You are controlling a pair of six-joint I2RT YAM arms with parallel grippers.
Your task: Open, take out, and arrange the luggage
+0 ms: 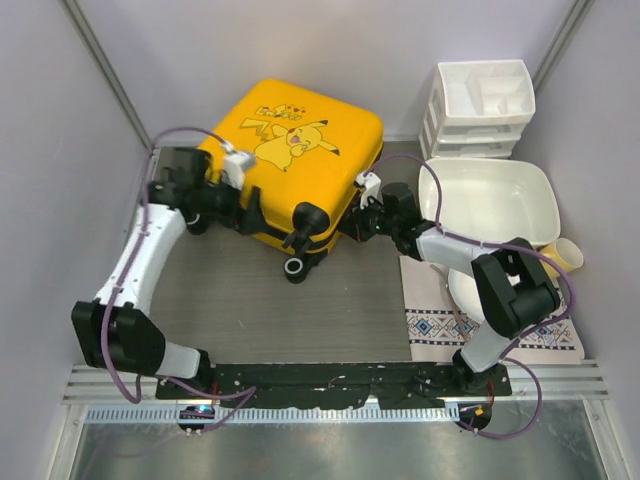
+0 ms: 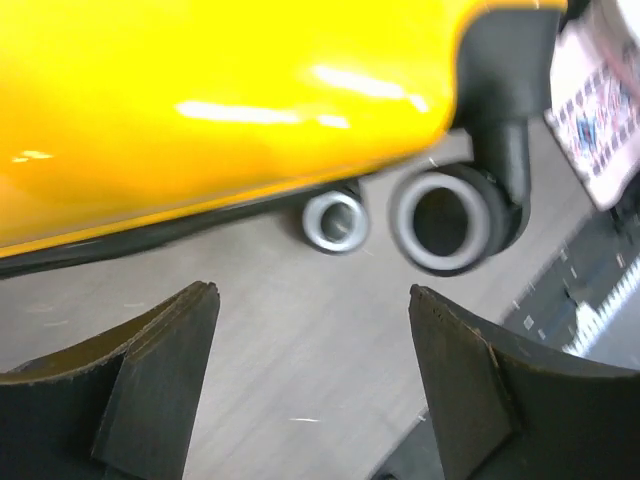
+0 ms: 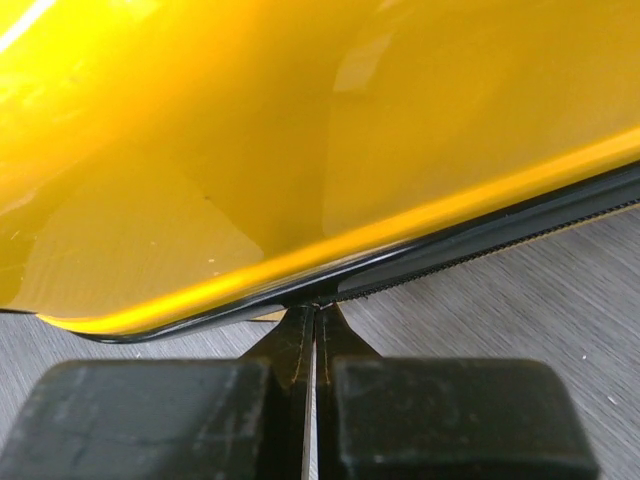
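Your suitcase (image 1: 290,150) lies flat at 12 o'clock from the bases, printed face up, lid down, wheels (image 2: 445,220) pointing to 6. The left gripper (image 2: 310,300) is at its 9 o'clock side, fingers spread wide with nothing between them, so nothing braces the shell there. The right gripper (image 3: 315,312) is at the 3 o'clock side, fingers pressed together, tips right at the black zipper band (image 3: 480,245). Whether a pull tab is pinched in there, I can't tell.

That's your risk: drag along the band on a thin hold and the tips will likely slip off that glossy shell. Pull hard with the left side unbraced and the whole case may skid or swivel toward the white basin (image 1: 490,200) at 3 o'clock, rucking the patterned mat (image 1: 430,325). Mind the left fingers too: close them here and you'd probably grab air or clip a wheel
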